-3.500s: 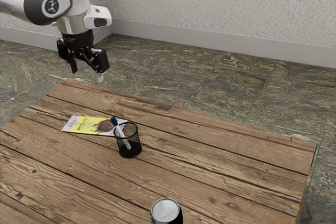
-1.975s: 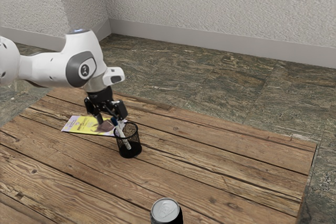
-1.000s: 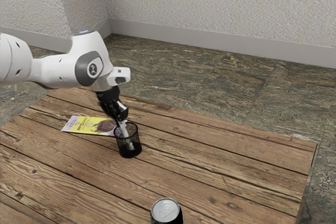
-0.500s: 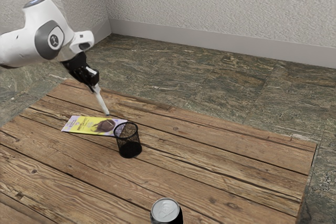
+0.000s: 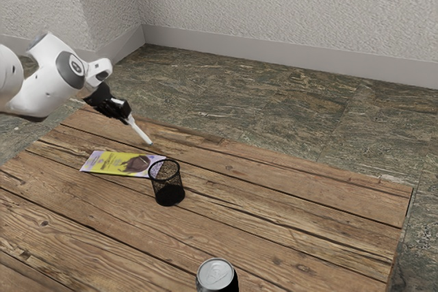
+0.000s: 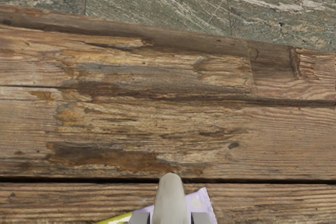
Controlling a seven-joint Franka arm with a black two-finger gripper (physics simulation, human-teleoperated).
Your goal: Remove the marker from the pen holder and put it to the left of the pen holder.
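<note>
In the exterior view my gripper (image 5: 129,118) is shut on the marker (image 5: 141,132), above the table's far part, beyond the packet and up from the pen holder in that view. The white marker slants down and away from the hand. The black mesh pen holder (image 5: 168,186) stands upright on the table with nothing inside. From the wrist view, the marker (image 6: 170,203) appears as a pale rounded shape between the two fingertips of the gripper (image 6: 170,218).
A yellow and lilac packet (image 5: 113,162) lies flat beside the pen holder, its corner (image 6: 202,202) under my hand in the wrist view. A can (image 5: 217,275) stands at the table's near side. The wooden table's far edge (image 6: 157,30) runs past my hand.
My gripper came down to the pen holder, closed on the marker and drew it out, then moved back toward the exterior view's left. Over the last half second the hand has tilted, slanting the marker more.
</note>
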